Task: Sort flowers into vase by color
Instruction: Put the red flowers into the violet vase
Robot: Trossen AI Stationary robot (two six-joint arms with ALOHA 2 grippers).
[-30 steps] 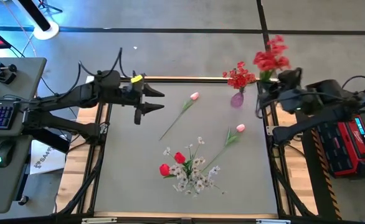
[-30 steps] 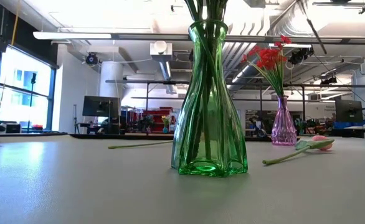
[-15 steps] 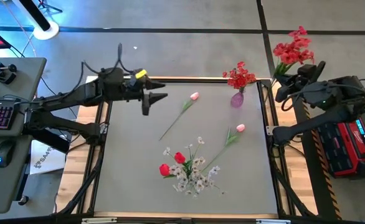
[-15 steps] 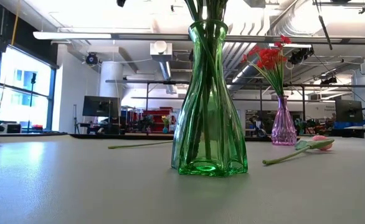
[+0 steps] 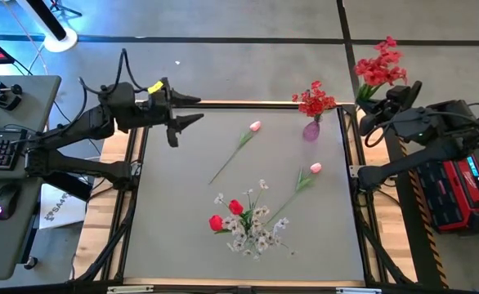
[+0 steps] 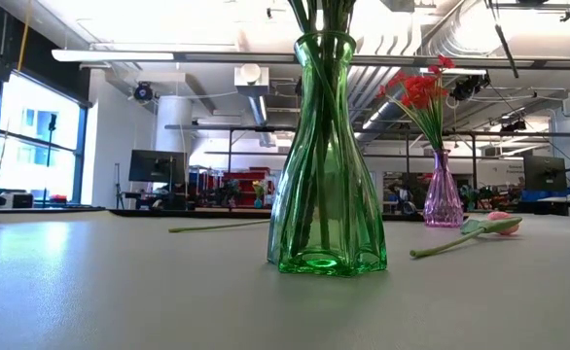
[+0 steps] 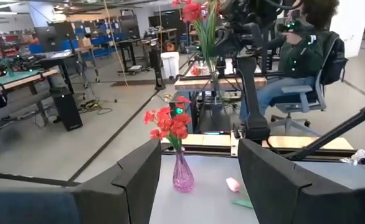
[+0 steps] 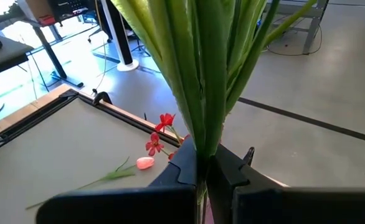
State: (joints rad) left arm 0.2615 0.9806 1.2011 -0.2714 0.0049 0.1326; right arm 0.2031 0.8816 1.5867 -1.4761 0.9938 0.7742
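Note:
My right gripper (image 5: 369,106) is past the table's far right corner, shut on a bunch of red blossom clusters (image 5: 378,64) on green stems (image 8: 201,74). A pink vase (image 5: 311,130) near the far right corner holds more red blossoms (image 5: 315,100). A green vase (image 6: 326,165) near the front holds red tulips and white sprays (image 5: 246,222). Two pink tulips (image 5: 254,126) (image 5: 315,168) lie flat on the table. My left gripper (image 5: 197,109) hovers open and holding nothing over the far left corner. My right gripper pinches the bundle of several green stems (image 8: 202,144) between its two fingers. The stems stand roughly upright, blossoms (image 7: 194,9) on top, lifted clear of the table. The stems' lower parts show below the fingers.
A desk with keyboard and mouse (image 5: 2,151) stands left of the table. A red case (image 5: 452,192) sits on the right side. A seated person (image 7: 301,59) shows beyond the right arm. Bare grey table surface (image 5: 174,204) lies left of the green vase.
My right gripper has carried the red bunch toward the right, away from the pink vase and past the table's right edge, staying shut. My left gripper has pulled back toward the far left corner and risen a little, still open.

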